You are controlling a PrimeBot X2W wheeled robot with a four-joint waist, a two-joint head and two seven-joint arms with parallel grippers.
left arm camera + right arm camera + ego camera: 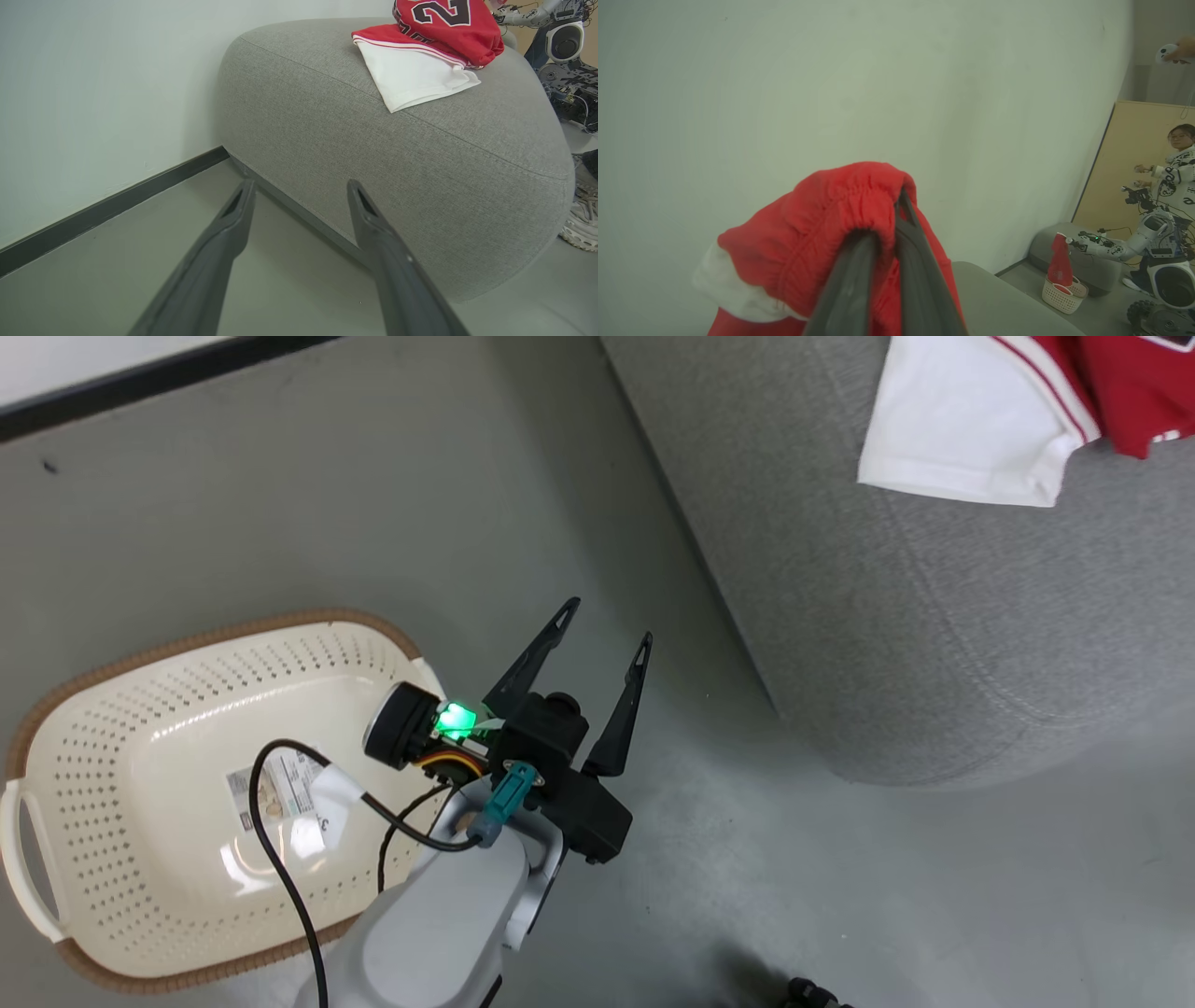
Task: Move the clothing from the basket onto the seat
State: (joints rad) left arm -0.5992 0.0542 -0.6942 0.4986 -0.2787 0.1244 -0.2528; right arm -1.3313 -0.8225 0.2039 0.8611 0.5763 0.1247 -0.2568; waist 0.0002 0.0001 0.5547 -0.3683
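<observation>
Across the right half of the head view spreads the seat point(934, 644), a rounded grey mass on the floor point(373, 476). At the lower left of that view sits the basket point(215, 637), its perforated bottom and sticker point(280, 793) in plain sight, so by my reading it has been emptied. Some clothing point(971, 429) lies on the seat in the upper right corner, a white panel with red trim under red cloth; the left wrist view has that clothing point(439, 32) at top right, near the seat's rounded edge. One more garment point(808, 233) hangs from the right tool point(887, 217), whose fingers are pinched narrow on a gathered, elastic-looking band in the middle of the right wrist view, with the wall point(831, 70) behind. The left tool point(607, 623) stands wide and holds nothing, over the floor between basket and seat, pointed at the seat's side. The garment looks light, soft and limp: it should drape and swing rather than keep a shape, and thin slick cloth could slide out of a shallow pinch. The bunched band is the best hold, thick enough to bite on. What remains, I judge, is carrying it over the seat top and letting go clear of the edge.
</observation>
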